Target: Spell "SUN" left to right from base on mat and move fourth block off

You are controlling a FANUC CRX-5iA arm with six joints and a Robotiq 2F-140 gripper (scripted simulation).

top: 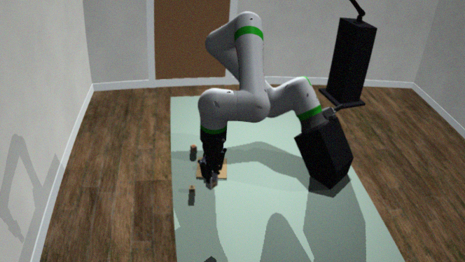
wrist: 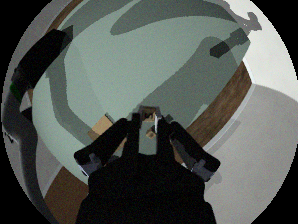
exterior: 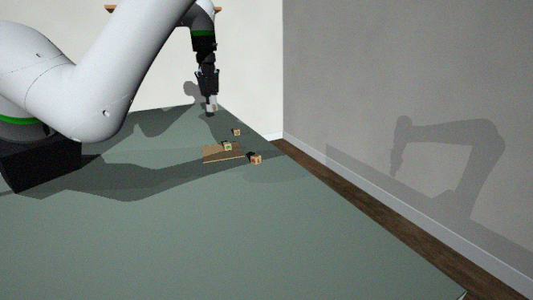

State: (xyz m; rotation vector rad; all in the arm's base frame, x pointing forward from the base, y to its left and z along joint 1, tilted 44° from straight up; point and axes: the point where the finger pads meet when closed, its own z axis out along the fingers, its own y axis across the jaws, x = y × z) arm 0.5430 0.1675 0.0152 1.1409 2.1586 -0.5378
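My gripper point(top: 211, 182) point(exterior: 211, 107) point(wrist: 149, 112) is shut on a pale wooden block point(wrist: 149, 115), held in the air above the table, past the mat's far end in the exterior view. The held block's letter is not readable. The tan mat point(top: 223, 173) point(exterior: 213, 154) point(wrist: 100, 125) lies flat. One block with a green mark on its side point(exterior: 227, 146) stands on the mat, hidden by the arm in the top view. A block with red side letters point(top: 193, 147) point(exterior: 255, 160) stands off the mat. Another block point(top: 192, 188) point(exterior: 237, 131) also stands off it. Top letters are too small to read.
The pale green table top point(top: 259, 217) point(exterior: 181, 241) carries broad shadows of the arm. The black robot base point(top: 323, 154) stands on the far side of the mat from the two loose blocks. The table's edge runs close beside those blocks.
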